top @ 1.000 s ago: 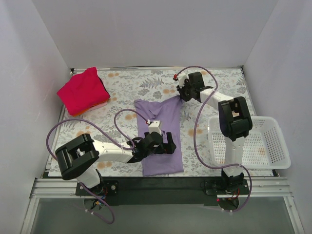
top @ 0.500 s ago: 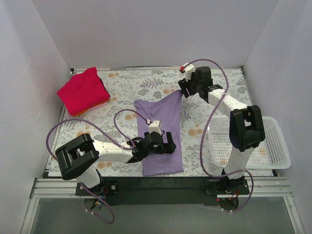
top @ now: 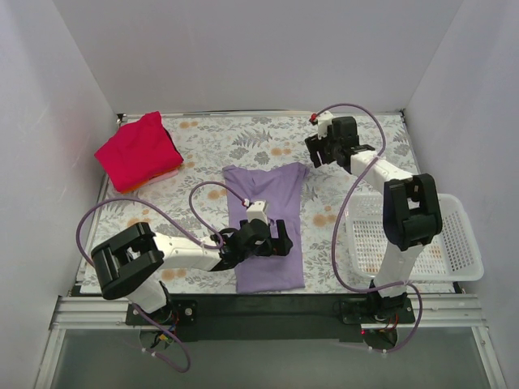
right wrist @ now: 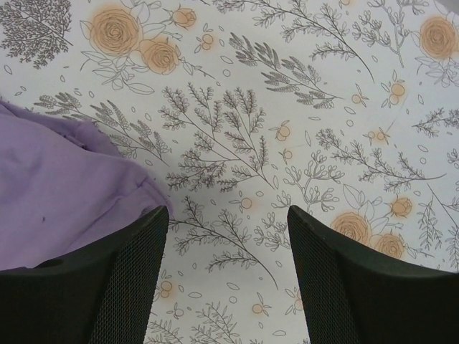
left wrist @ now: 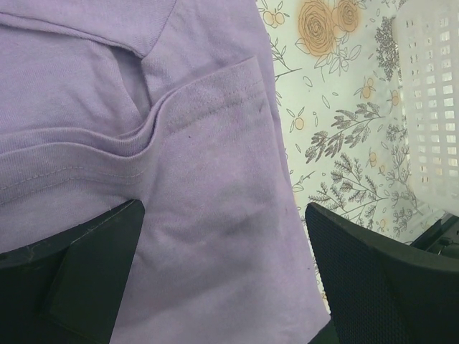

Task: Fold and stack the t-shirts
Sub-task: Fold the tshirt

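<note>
The pale lavender t-shirt (top: 268, 194) lies folded into a long strip on the floral table, its far right corner flat on the surface. My left gripper (top: 274, 237) hovers low over the shirt's middle. It is open, and in the left wrist view the gripper (left wrist: 226, 276) has lavender cloth (left wrist: 179, 122) between its fingers. My right gripper (top: 317, 151) is open just beyond the shirt's far right corner. The right wrist view shows this gripper (right wrist: 228, 276) over bare tablecloth, with the shirt's edge (right wrist: 64, 193) beside the left finger. The red t-shirt (top: 136, 151) lies folded at the far left.
A white mesh basket (top: 454, 243) stands at the right, beside the right arm's base, and its wall (left wrist: 430, 86) shows in the left wrist view. White walls enclose the table on three sides. Purple cables loop from both arms.
My right gripper opened and let go of the lavender shirt's far right corner, which dropped flat. That gripper then drew back to the right. The left arm stayed put.
</note>
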